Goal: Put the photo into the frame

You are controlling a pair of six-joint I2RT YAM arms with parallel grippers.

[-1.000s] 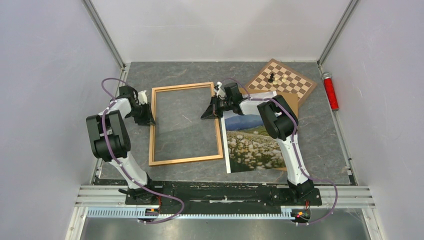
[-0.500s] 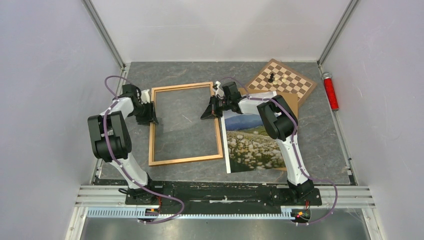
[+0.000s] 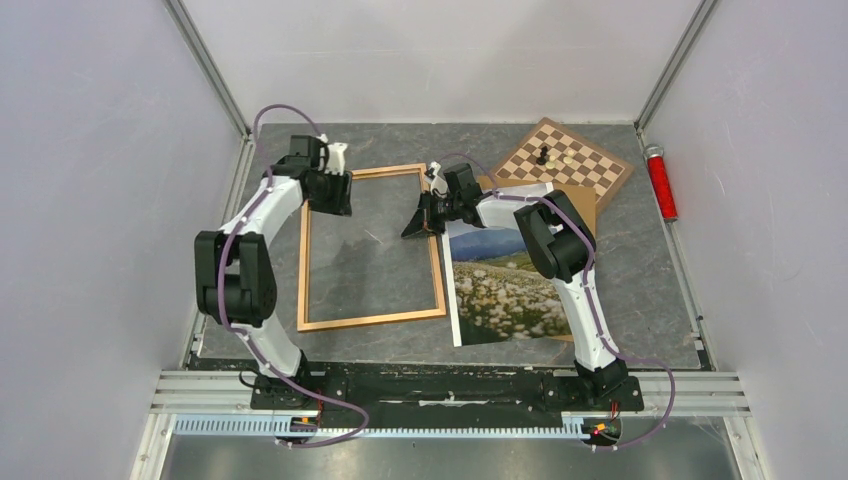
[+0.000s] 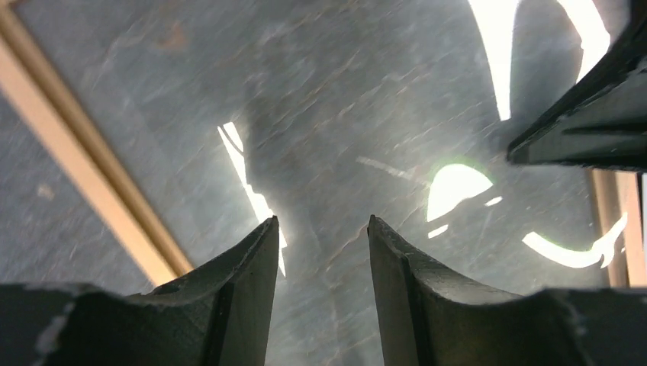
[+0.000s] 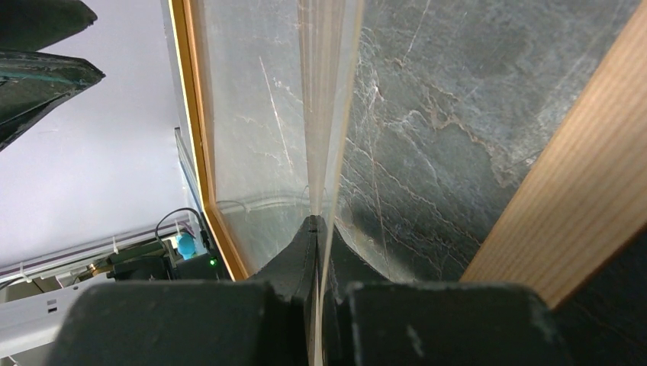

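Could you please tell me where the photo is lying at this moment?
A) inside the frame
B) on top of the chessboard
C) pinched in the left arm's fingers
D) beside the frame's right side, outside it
D: in the top view the photo lies flat, picture side up, just right of the frame, with none of it inside the frame's opening.

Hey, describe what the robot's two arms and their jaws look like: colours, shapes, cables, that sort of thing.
Both the left arm and the right arm have slim white links joined by bulky black joint housings. A purple cable runs loosely along each arm in open loops. The jaws are matte black and wedge-shaped, tapering to narrow tips. No markings or labels can be made out.
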